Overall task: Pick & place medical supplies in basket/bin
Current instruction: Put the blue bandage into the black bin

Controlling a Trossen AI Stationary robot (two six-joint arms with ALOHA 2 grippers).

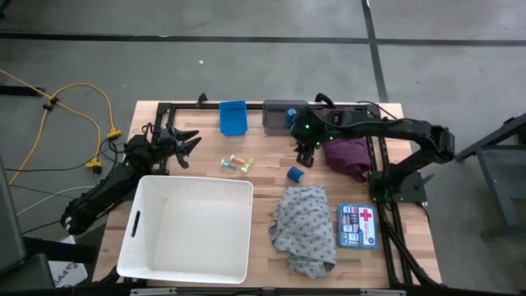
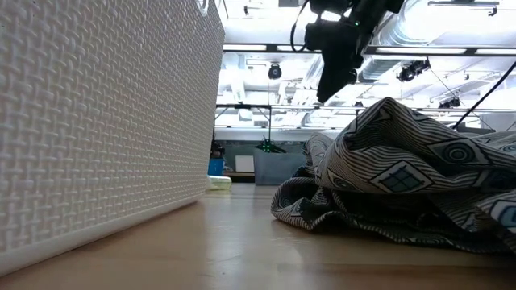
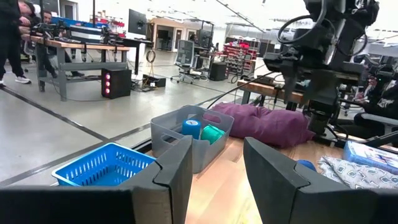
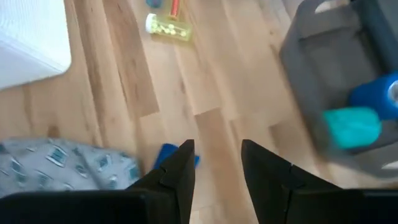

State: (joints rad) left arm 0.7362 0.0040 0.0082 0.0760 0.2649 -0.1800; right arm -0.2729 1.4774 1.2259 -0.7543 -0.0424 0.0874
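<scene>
The white basket [image 1: 191, 226] is laid with its long axis parallel to the table's front edge. The right gripper [image 1: 305, 156] is held partly open and empty above the blue tape roll [image 1: 295, 173]. The left gripper [image 1: 186, 146] is likewise parted and empty.

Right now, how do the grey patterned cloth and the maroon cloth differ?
The grey patterned cloth is printed and lies crumpled near the white basket; the maroon cloth is plain and sits bunched farther back, under the right arm. The grey one spreads wider. Both lie on the table, outside the basket.

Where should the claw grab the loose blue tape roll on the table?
Probably from straight above. The blue tape roll sits alone on bare wood, apart from the grey patterned cloth. Straddle it across its width, fingers on opposite outer sides. The right claw already hangs nearly over it, jaws apart.
</scene>
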